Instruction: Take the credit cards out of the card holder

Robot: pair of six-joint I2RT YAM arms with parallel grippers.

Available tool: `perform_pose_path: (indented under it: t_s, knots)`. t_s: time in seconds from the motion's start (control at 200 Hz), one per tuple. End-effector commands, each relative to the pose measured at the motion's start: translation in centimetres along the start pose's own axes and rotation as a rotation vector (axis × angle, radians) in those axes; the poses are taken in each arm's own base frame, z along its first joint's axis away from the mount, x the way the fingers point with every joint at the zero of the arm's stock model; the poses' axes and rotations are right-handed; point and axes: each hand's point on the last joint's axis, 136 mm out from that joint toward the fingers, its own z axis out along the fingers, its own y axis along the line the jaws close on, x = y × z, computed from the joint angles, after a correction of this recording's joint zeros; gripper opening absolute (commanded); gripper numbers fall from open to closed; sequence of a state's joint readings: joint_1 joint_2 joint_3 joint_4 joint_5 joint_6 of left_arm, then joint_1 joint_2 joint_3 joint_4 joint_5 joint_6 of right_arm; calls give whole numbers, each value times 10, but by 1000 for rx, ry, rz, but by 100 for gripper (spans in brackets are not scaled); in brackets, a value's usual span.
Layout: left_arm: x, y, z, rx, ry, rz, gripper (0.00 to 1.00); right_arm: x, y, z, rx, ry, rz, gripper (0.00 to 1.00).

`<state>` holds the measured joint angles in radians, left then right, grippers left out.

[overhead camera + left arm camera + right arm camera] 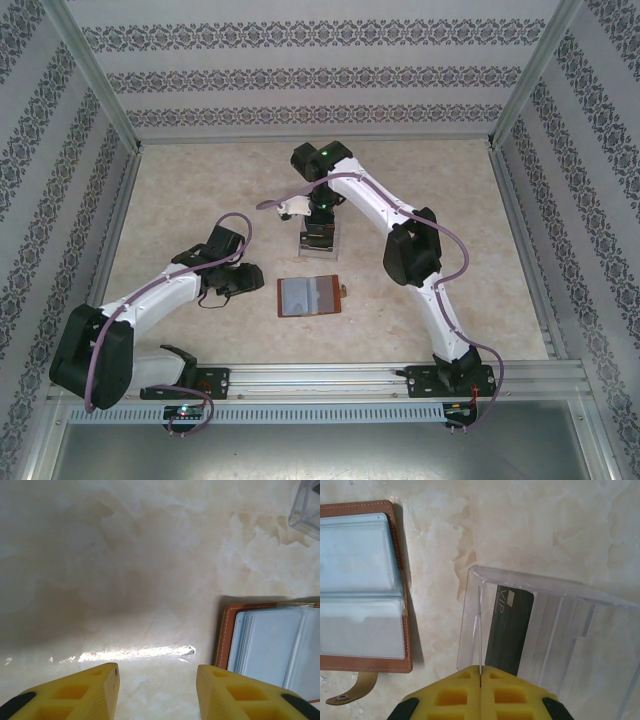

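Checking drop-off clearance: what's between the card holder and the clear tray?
Bare marble tabletop, nothing in the gap. The right wrist view shows it best: card holder on the left, clear tray on the right.

I see my left arm [150, 293] and right arm [437, 318] as white shells with black joints, each trailing a purple cable [468, 258]. A green light [323, 153] glows on the right wrist. The left fingers [80, 692] and right fingers [455, 696] are yellow blocks with square hollows and black backing.

Overhead camera faces the tabletop [200, 190] from its near edge; close wrist views share the card holder [362, 587].
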<state>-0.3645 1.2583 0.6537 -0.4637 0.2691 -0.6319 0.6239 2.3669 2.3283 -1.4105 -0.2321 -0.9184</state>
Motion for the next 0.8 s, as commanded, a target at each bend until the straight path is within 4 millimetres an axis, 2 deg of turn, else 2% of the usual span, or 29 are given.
perform_pose_path:
  t_s: [0.0,0.475,0.795]
  knots:
    - [2,4,-4,-2,-2,1,45,2,-1,1,-17,2,19,0]
    - [-2,-1,-3,8,7,10,45,-1,-8,-7,17,-17,23,1]
    - [-3,-4,-2,12,14,20,45,4,-12,-4,14,-8,36,1]
